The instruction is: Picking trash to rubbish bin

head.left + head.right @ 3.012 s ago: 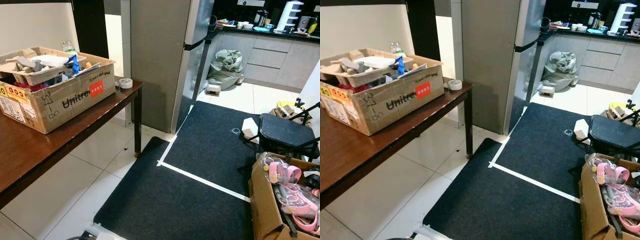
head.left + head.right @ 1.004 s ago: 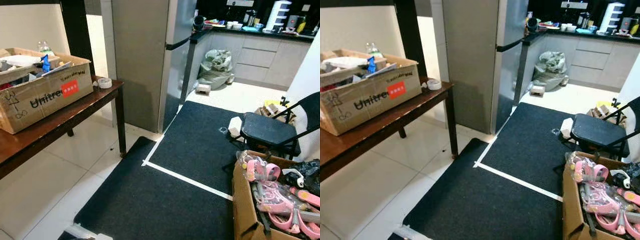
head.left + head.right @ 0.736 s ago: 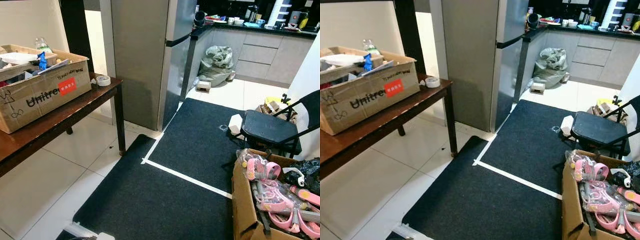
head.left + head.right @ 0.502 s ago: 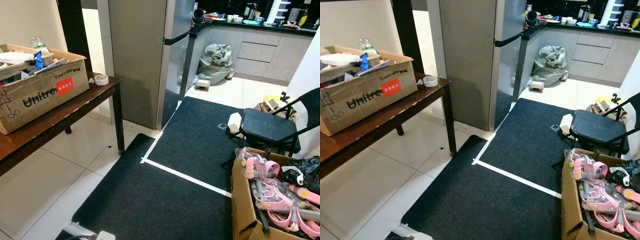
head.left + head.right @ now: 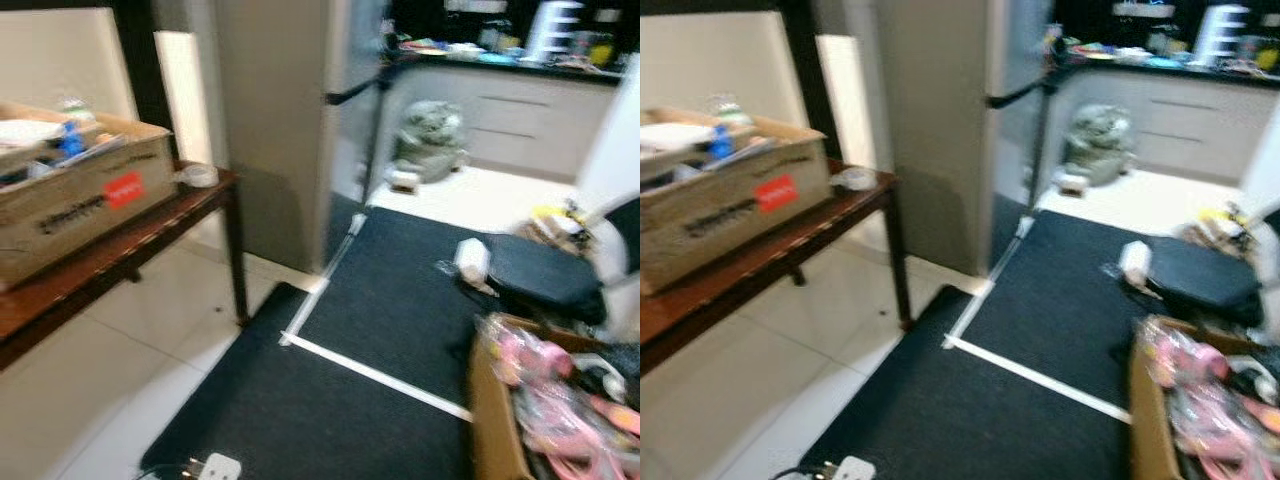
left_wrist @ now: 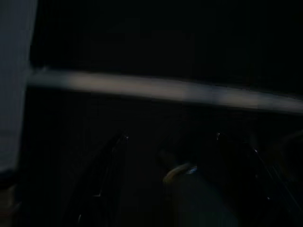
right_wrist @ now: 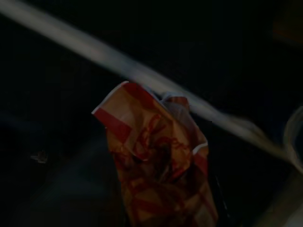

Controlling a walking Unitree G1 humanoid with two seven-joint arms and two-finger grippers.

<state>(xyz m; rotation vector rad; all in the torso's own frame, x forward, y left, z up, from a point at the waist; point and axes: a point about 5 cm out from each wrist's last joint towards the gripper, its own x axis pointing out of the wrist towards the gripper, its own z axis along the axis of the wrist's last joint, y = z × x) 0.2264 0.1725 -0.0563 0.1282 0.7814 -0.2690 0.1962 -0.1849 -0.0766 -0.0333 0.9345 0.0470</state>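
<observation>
Cardboard box point(image 5: 75, 190) sits further left than before, blurred by motion.

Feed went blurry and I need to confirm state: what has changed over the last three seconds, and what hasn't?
Mostly the camera moved: the head views shifted as the robot walked, and are now motion-blurred. The cardboard box on the wooden table, the black chair and the box of pink toys kept their places. Nothing was visibly picked up or let go. In the dark right wrist view, a crumpled red-and-yellow wrapper sits at the right gripper.
</observation>
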